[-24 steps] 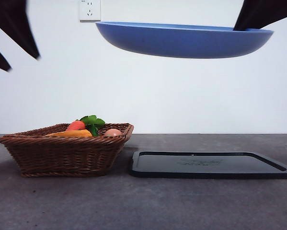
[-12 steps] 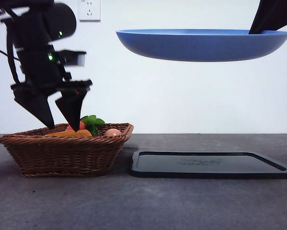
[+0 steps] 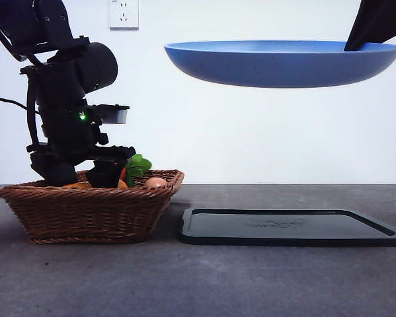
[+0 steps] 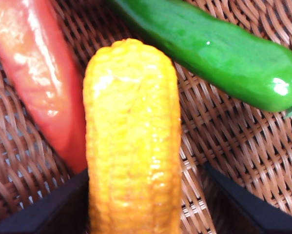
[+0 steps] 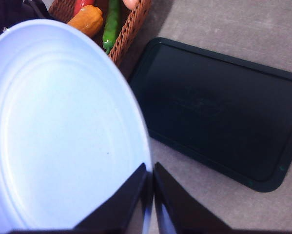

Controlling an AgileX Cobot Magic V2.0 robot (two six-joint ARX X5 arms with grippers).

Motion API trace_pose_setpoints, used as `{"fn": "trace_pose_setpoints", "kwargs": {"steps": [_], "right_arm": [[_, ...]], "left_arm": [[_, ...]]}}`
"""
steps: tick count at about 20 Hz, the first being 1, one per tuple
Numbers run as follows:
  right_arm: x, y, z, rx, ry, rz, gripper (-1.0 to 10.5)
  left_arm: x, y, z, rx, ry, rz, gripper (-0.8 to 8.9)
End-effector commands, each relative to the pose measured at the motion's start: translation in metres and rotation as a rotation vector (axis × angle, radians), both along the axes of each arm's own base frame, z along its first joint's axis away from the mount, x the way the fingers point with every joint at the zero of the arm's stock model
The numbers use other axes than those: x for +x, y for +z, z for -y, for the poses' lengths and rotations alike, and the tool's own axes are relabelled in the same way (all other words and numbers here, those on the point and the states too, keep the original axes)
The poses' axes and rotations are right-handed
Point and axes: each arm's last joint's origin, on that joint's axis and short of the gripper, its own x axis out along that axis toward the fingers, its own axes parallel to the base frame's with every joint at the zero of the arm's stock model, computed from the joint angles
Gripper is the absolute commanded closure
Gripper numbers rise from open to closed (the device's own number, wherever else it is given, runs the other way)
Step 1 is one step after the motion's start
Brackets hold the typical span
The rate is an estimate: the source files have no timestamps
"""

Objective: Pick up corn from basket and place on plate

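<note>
Wicker basket (image 3: 85, 211) holds the left claw (image 4: 136, 214), spread astride the corn (image 4: 133, 141).

No readable text, label or number shows anywhere. The black tray (image 3: 293, 228) bears a faint embossed mark at its middle, too blurred to read.

one basket (image 3: 85, 211). inside it: one corn (image 4: 133, 146), one red-orange carrot (image 4: 36, 78), one green cucumber-like vegetable (image 4: 219, 53), one pale egg-like item (image 3: 156, 182). one blue plate (image 3: 283, 63). one black tray (image 3: 290, 228). two grippers: left gripper (image 4: 146, 204), right gripper (image 5: 149, 195). one wall socket (image 3: 123, 13).
</note>
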Motion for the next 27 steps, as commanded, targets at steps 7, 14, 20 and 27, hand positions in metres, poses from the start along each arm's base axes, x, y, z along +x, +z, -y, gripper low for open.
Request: {"fn": "trace_pose_setpoints", "kwargs": {"steps": [7,14,20,27], "right_arm": [[0.003,0.008,0.003,0.007,-0.006,0.038,9.5],[0.007,0.004,0.002,0.003,-0.011,0.017,9.5],[0.051,-0.039,-0.008,-0.024,-0.008,-0.153,9.5],[0.080,-0.067,-0.017,0.055,0.007,-0.237,9.5]], "left_arm": [[0.001,0.005,0.003,-0.010,0.027,-0.010,6.63],[-0.019,0.093,-0.003,-0.114,0.059,0.132,6.63],[-0.076,0.168,-0.001,-0.460,-0.116,0.202,6.62],[-0.100,0.146,0.059,-0.466,-0.361,0.032,6.62]]}}
